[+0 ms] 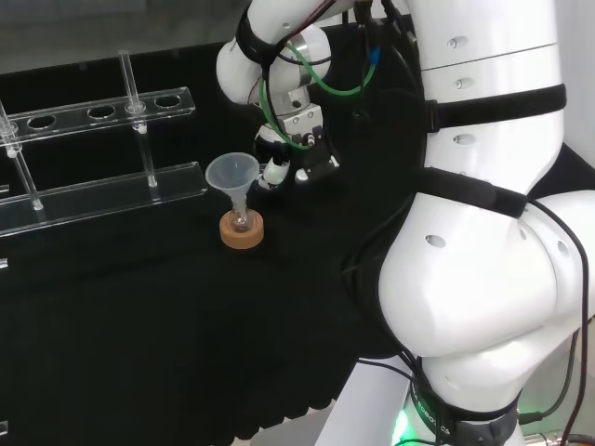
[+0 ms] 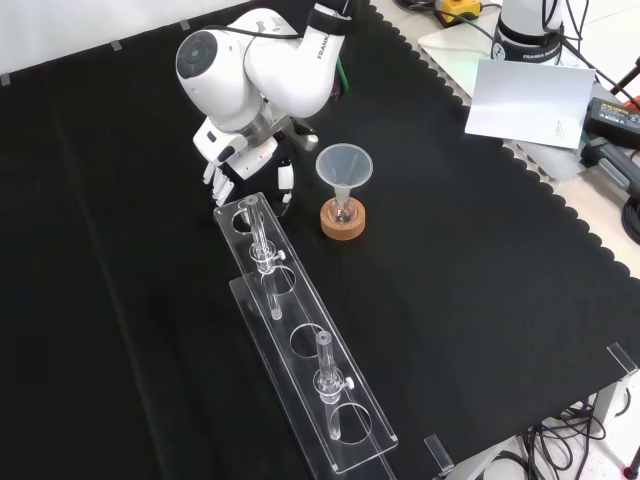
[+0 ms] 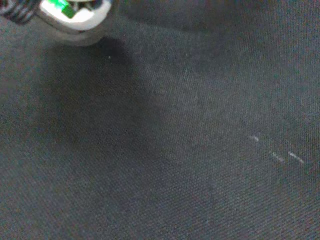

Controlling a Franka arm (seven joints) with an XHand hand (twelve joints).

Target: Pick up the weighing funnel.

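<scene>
**Hand low at the rack's end, fingers spread**

The hand (image 2: 245, 160) hangs low over the black-clothed surface (image 2: 480, 300). Its fingers (image 2: 216, 185) point down, fairly straight and set apart from the thumb (image 2: 285, 182). Whether any clear piece lies in the gap between them cannot be told. Just beside the fingertips is the end of a clear rack (image 2: 293, 310), with an upright glass tube (image 2: 258, 230) in it close to the hand. On the thumb's side, near but apart from the hand, stands the funnel (image 2: 344, 168), mouth up, with its stem in a small flask (image 2: 343, 210) on a cork ring (image 2: 343, 228). Farther along the rack, away from the hand, stands a second tube (image 2: 327, 370). Well apart, beyond the funnel, a white sheet (image 2: 525, 100) lies past the cloth's edge.
</scene>
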